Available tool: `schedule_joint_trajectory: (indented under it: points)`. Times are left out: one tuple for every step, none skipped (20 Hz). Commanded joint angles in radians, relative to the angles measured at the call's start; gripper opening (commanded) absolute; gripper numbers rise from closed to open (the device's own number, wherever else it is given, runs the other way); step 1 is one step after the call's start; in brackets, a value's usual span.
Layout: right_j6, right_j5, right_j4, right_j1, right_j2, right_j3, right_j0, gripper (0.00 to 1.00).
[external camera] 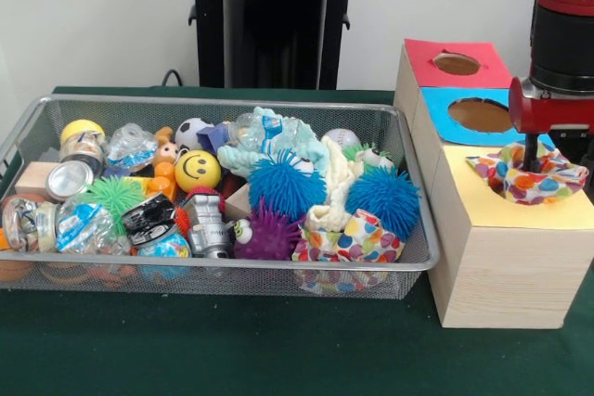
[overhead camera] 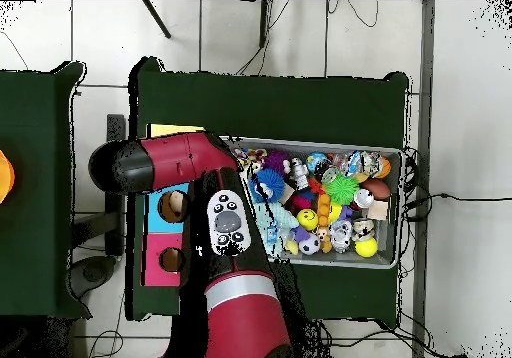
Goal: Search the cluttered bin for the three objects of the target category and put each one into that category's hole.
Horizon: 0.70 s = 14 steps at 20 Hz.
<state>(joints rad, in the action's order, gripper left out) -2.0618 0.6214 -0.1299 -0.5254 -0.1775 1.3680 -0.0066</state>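
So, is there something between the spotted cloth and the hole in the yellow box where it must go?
Nothing visible blocks it. The spotted cloth already sits in the mouth of the hole in the yellow box, with its edges spread over the rim. Only the gripper is there, reaching down into the middle of the cloth.

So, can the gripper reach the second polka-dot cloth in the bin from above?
Probably yes. The cloth lies on top at the bin's near corner, uncovered; the gripper is busy at the yellow hole with another cloth.
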Motion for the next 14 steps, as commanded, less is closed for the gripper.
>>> schedule_joint_trajectory:
  points:
    - [0.018,0.048,-0.041,0.021,-0.002,0.034,-0.062,1.0]
    - [0.03,0.061,-0.039,0.007,-0.004,0.041,-0.071,1.0]
    - [0.038,0.066,-0.039,0.001,-0.007,0.044,-0.078,1.0]
    - [0.051,0.073,-0.038,-0.007,-0.012,0.047,-0.089,1.0]
    - [0.058,0.077,-0.039,-0.009,-0.015,0.046,-0.094,1.0]
    - [0.062,0.078,-0.041,-0.012,-0.015,0.046,-0.1,1.0]
    - [0.061,0.076,-0.044,-0.01,-0.014,0.045,-0.101,1.0]
    - [0.058,0.068,-0.047,-0.01,-0.014,0.048,-0.103,1.0]
    - [0.059,0.066,-0.05,-0.008,-0.014,0.046,-0.105,1.0]
    - [0.057,0.068,-0.054,-0.006,-0.011,0.04,-0.103,1.0]
    - [0.052,0.07,-0.055,-0.005,-0.007,0.037,-0.1,1.0]
    - [0.047,0.071,-0.057,-0.003,-0.004,0.035,-0.098,1.0]
    - [0.037,0.077,-0.049,-0.003,-0.004,0.039,-0.099,1.0]
    - [0.032,0.07,-0.052,-0.004,-0.001,0.04,-0.095,1.0]
